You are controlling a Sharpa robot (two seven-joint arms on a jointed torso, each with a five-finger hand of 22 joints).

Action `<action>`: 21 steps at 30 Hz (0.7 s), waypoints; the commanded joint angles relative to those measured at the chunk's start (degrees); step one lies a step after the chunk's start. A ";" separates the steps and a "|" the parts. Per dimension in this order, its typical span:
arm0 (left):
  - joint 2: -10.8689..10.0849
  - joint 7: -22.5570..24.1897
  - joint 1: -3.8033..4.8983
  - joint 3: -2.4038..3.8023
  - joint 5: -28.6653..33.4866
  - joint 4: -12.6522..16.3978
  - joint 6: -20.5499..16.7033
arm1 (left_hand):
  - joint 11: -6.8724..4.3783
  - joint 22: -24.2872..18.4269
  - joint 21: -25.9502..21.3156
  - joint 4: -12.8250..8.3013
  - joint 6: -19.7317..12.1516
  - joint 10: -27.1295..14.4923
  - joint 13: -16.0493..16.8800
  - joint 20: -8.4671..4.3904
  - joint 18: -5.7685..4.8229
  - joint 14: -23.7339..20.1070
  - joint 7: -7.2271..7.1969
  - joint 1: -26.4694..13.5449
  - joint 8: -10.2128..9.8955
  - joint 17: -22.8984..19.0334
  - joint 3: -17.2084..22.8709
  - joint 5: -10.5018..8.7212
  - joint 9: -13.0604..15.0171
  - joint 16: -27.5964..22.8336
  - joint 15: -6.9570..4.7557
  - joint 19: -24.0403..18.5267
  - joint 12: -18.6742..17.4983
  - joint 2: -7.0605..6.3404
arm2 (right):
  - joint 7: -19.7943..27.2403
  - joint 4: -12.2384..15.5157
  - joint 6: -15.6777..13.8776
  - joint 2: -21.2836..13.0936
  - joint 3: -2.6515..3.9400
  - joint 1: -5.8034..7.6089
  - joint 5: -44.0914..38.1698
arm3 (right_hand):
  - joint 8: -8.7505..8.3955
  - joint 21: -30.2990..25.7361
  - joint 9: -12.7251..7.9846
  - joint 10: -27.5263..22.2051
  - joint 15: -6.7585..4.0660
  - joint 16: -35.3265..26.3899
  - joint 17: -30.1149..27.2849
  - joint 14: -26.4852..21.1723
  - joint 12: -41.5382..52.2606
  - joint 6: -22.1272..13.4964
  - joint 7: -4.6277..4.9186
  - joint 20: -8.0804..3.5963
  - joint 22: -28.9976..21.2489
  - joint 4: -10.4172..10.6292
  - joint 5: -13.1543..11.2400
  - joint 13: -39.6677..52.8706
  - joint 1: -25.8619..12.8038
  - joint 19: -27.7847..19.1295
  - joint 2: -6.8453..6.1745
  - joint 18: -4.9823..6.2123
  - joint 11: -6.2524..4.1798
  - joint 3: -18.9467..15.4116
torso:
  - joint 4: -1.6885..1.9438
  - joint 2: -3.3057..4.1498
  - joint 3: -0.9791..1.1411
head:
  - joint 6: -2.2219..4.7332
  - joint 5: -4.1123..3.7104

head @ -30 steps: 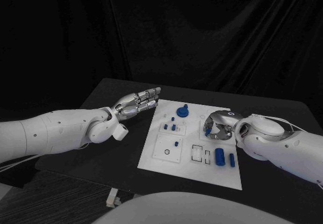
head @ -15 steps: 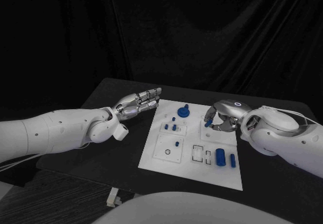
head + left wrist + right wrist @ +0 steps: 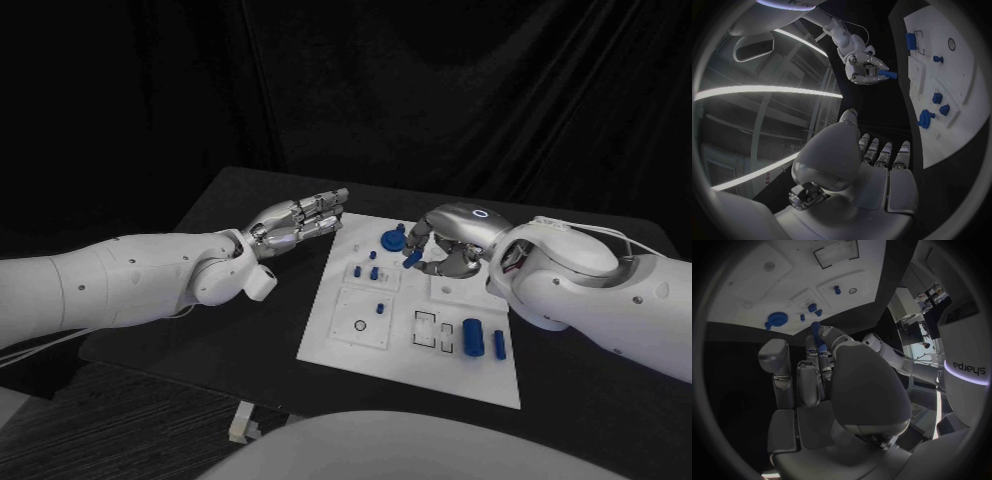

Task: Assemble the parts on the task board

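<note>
Table (image 3: pixel 216 330), black, carries the white task board (image 3: pixel 382 365) at its middle. The left arm (image 3: pixel 116 285) enters from the left side and the right arm (image 3: pixel 606 300) from the right. The left hand (image 3: pixel 296 220) hovers well above the table by the board's left edge, near its far corner, fingers straight and side by side, holding nothing. The right hand (image 3: pixel 447 245) hangs above the far part of the board, and its fingertips pinch a small blue peg (image 3: pixel 413 259); the left wrist view shows that peg (image 3: pixel 887 74) clear of the board surface, projecting from the curled fingers (image 3: pixel 864 70). Just beside the held peg, a round blue knob (image 3: pixel 391 239) stands on the board near its far edge. Two long blue blocks (image 3: pixel 473 336) lie side by side near the board's right edge, next to an outlined rectangular recess (image 3: pixel 423 329). Several small blue pegs (image 3: pixel 361 270) stand in the board's middle section, and one more (image 3: pixel 379 309) sits on a square panel closer to the near edge
</note>
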 commanded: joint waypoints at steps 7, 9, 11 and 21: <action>-0.26 4.53 -0.08 0.05 0.43 0.11 0.60 | 0.73 0.51 -0.64 -0.14 0.03 -0.09 -0.40 0.01 0.47 0.36 0.24 0.70 -0.49 -0.31 0.38 0.89 -0.29 0.02 0.40 0.43 -0.05 0.35 | 1.57 -2.04 -1.12 4.05 -0.02 -4.16 0.86 | 2.63 1.53 3.32 2.65 -0.10 -0.27 0.98 3.41 1.41 1.35 0.10 -0.47 7.40 -1.23 -0.41 0.94 0.72 0.30 1.52 0.73 -0.70 1.99 | 0.00 0.02 0.01 | 0.01 1.22; -0.18 4.52 -0.09 0.05 0.43 0.02 0.74 | 0.73 0.52 -0.64 -0.12 0.00 -0.09 -0.41 0.01 0.47 0.35 0.31 0.72 -0.49 -0.31 0.45 0.90 -0.30 0.02 0.40 0.43 -0.08 0.46 | 1.97 -2.74 -1.08 5.06 -0.02 -5.14 0.86 | 2.60 1.45 3.36 2.67 -0.10 -0.29 0.96 3.41 1.36 1.31 0.11 -0.48 7.38 -1.33 -0.41 0.94 0.80 0.28 1.56 0.74 -0.70 2.07 | 0.02 0.02 0.01 | 0.01 1.35; -0.10 4.50 -0.11 0.05 0.43 -0.06 0.89 | 0.75 0.53 -0.64 -0.11 -0.01 -0.10 -0.41 0.01 0.47 0.35 0.35 0.74 -0.50 -0.31 0.49 0.91 -0.30 0.02 0.41 0.43 -0.10 0.53 | 2.20 -3.26 -0.89 5.81 -0.02 -5.81 0.87 | 2.59 1.33 3.37 2.67 -0.10 -0.29 0.96 3.41 1.35 1.30 0.11 -0.49 7.35 -1.37 -0.42 0.95 0.84 0.25 1.58 0.76 -0.69 2.10 | 0.02 0.05 0.00 | 0.01 1.33; 0.16 4.30 -0.33 0.05 0.42 -0.47 1.34 | 0.77 0.54 -0.64 -0.10 0.00 -0.11 -0.42 0.04 0.47 0.34 0.48 0.83 -0.50 -0.32 0.66 0.91 -0.30 -0.01 0.44 0.44 -0.19 0.77 | 2.34 -4.58 -0.08 8.59 -0.02 -8.23 -0.38 | 2.54 1.12 3.42 2.65 -0.09 -0.31 0.94 3.41 1.26 1.21 0.14 -0.49 7.30 -1.51 -0.48 0.95 0.92 0.19 1.60 0.80 -0.66 2.18 | 0.00 0.02 0.00 | 0.01 1.31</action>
